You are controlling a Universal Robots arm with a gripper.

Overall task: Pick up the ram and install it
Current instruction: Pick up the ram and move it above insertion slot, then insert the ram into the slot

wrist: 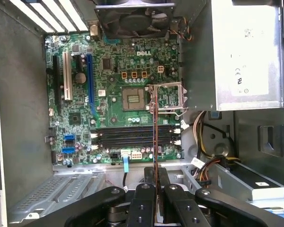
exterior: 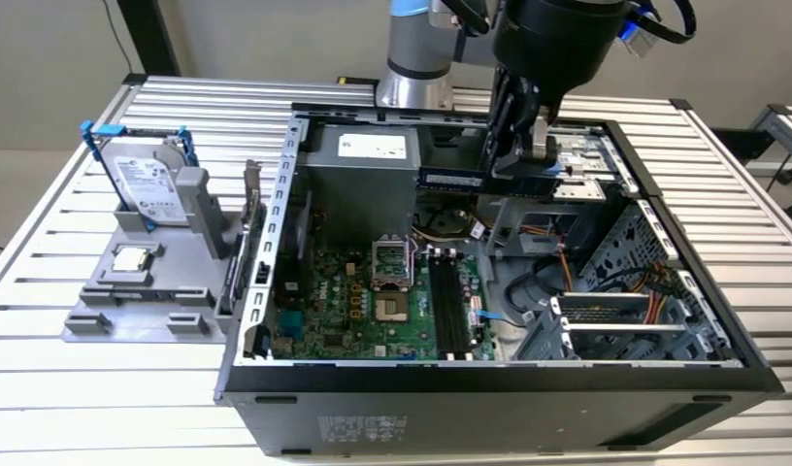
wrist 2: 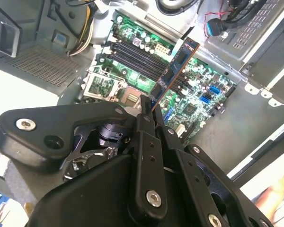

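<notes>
Carry step here: ram (wrist 2: 175, 71) pinched in the end effector (wrist 2: 149, 109) over the open case (exterior: 500, 398), not seated yet, needs squaring with the memory slots (wrist: 132, 136).

You've got the open computer case (exterior: 500, 381) sitting on the counter (exterior: 59, 408), with the motherboard (exterior: 350, 311) flat on its floor. On the exterior view's left, just beside the case, stands the fixture (exterior: 117, 325). The hard drive (exterior: 150, 189) is upright on it, behind the processor chip (exterior: 133, 258). The ram (wrist 2: 174, 71) is pinched between the jaws, above the motherboard and apart from the memory slots (wrist: 132, 137).
</notes>
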